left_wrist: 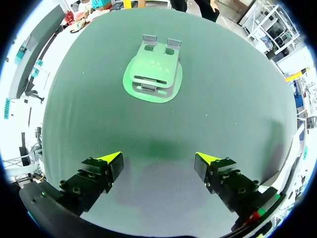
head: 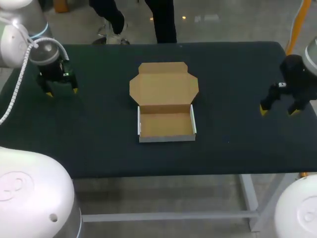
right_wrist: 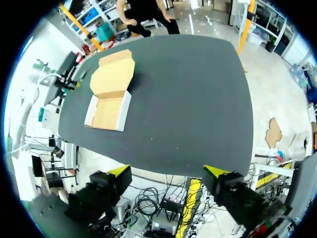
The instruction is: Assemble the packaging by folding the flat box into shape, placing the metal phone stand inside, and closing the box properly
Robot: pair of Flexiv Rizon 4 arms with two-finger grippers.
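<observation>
The cardboard box stands in the middle of the table. Its tray part is already folded up with low walls, and its lid lies open and flat on the far side of the tray. The metal phone stand lies flat on the dark table top ahead of the left gripper, well apart from its fingers. The left arm comes in from the far left corner and holds this gripper low over the left end of the table, pointing down, with its 2 yellow tips spread wide and gripping nothing. The right gripper hangs over the right end of the table, well apart from the box. It also points down, its 2 tips spread wide and free.
</observation>
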